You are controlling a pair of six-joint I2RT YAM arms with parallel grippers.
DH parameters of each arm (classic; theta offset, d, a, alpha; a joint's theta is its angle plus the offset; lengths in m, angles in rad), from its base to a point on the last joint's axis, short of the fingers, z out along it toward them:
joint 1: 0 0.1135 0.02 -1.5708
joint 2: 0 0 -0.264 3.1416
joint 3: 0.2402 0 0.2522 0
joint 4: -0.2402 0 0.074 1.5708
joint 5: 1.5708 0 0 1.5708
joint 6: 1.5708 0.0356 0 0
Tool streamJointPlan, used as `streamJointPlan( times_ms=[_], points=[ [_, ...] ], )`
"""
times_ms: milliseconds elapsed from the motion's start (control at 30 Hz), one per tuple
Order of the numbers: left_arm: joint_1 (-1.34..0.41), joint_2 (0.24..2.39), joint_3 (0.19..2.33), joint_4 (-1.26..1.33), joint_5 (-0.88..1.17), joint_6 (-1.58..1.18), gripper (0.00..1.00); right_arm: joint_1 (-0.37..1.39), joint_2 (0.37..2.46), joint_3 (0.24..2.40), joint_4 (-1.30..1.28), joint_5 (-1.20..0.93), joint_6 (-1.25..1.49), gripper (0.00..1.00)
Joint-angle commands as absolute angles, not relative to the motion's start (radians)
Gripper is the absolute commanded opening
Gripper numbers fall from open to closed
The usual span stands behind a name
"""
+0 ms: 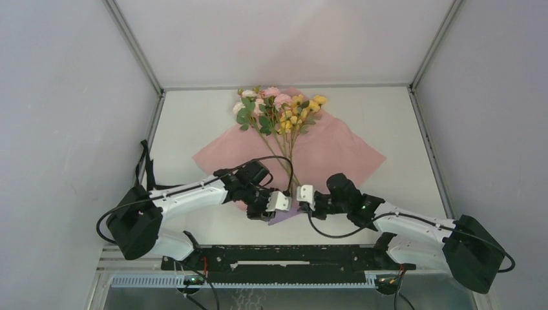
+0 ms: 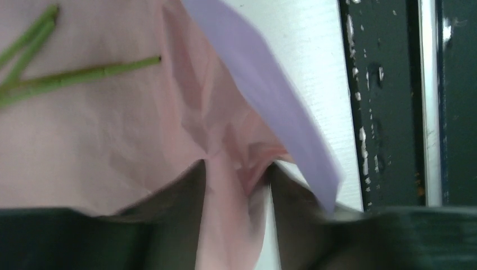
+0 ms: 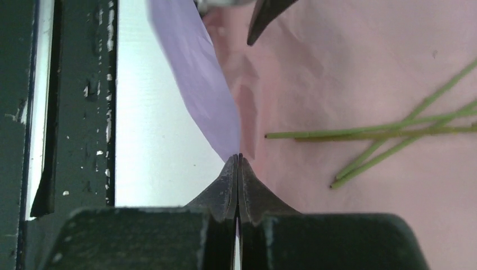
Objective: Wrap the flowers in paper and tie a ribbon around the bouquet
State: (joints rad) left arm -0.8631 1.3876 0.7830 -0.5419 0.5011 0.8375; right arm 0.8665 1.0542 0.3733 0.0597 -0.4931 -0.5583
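R gripper (image 3: 239,160) fills the bottom of its wrist view. Jaws are clenched tight, tips pinching the paper (image 3: 365,67) at its near corner, right where a lilac flap rises off the pink side. L gripper (image 2: 237,166) faces it across that corner, tips of the two close together. L jaws stand parted w/ a crumpled pink fold lying in the gap, not squeezed; the lilac flap leans over one L finger. Flowers (image 1: 278,106) lie on the pink sheet beyond both jaws, blooms at the far end. Stalks run back toward the tips and the cut ends stop short of them. Bare white table (image 3: 157,140) shows just outside the flap, then a dark rail (image 3: 67,112).
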Motion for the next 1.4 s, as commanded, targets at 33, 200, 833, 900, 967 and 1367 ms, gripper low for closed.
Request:
streamJointPlan(
  times_ms=[33, 200, 833, 900, 967, 1367],
  points=[
    [-0.746, 1.344, 0.854, -0.589, 0.536, 0.811, 0.68, 0.738, 1.016, 0.411, 0.120, -0.580, -0.315, 0.00],
    [-0.624, 1.277, 0.885, -0.627, 0.575, 0.826, 0.81, 0.658, 1.057, 0.412, 0.168, -0.643, -0.163, 0.00],
    [-0.670, 1.510, 1.006, -0.502, 0.719, 0.563, 0.01, 0.495, 1.147, 0.506, 0.128, -0.774, 0.003, 0.20],
    [-0.670, 1.497, 0.990, -0.509, 0.734, 0.577, 0.00, 0.436, 1.124, 0.518, 0.131, -0.805, 0.088, 0.29],
    [-0.670, 1.484, 0.974, -0.514, 0.743, 0.585, 0.00, 0.362, 1.101, 0.518, 0.183, -0.849, 0.197, 0.34],
    [-0.687, 1.438, 0.975, -0.617, 0.727, 0.711, 0.00, 0.438, 1.494, 0.762, 0.069, -0.809, 0.370, 0.05]
  ],
)
